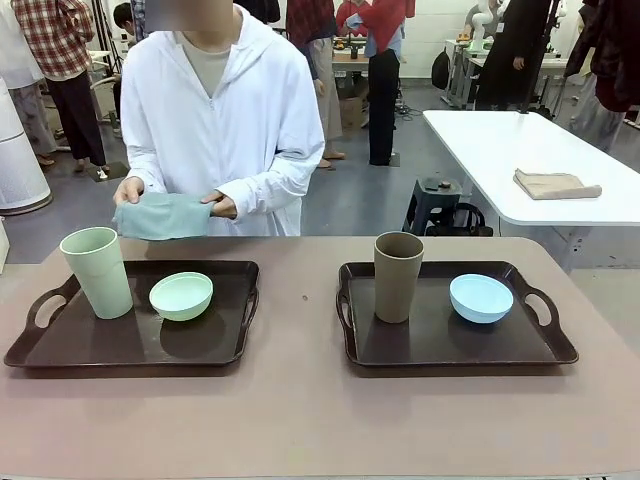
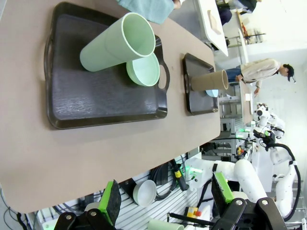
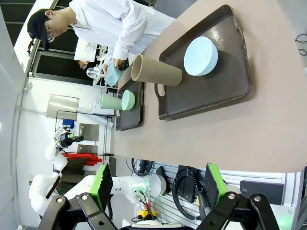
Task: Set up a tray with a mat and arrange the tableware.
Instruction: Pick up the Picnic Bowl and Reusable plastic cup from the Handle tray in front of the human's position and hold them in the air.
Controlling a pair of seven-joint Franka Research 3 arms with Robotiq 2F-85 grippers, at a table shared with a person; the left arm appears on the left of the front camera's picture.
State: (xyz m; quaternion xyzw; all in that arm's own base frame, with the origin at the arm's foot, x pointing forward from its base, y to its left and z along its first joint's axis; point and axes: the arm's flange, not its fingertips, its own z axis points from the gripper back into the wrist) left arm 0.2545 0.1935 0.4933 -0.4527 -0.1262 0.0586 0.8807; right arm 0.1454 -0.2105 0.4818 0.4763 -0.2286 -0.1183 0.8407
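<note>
Desk (image 1: 300, 420) is seen across the lower front view, with two dark trays carried on it, the left tray (image 1: 130, 350) at lower left and the right tray (image 1: 440, 345) at lower right. A folded teal mat (image 1: 165, 215) is held by a person (image 1: 215, 110) at upper left, beyond the left tray. The pale green tumbler (image 1: 97, 272) and mint green bowl (image 1: 181, 295) are stood on the left tray, the brown tumbler (image 1: 397, 277) and light blue bowl (image 1: 481, 297) on the right tray. The left gripper (image 2: 166, 189) and right gripper (image 3: 158, 175) are held with jaws apart, nothing grasped.
</note>
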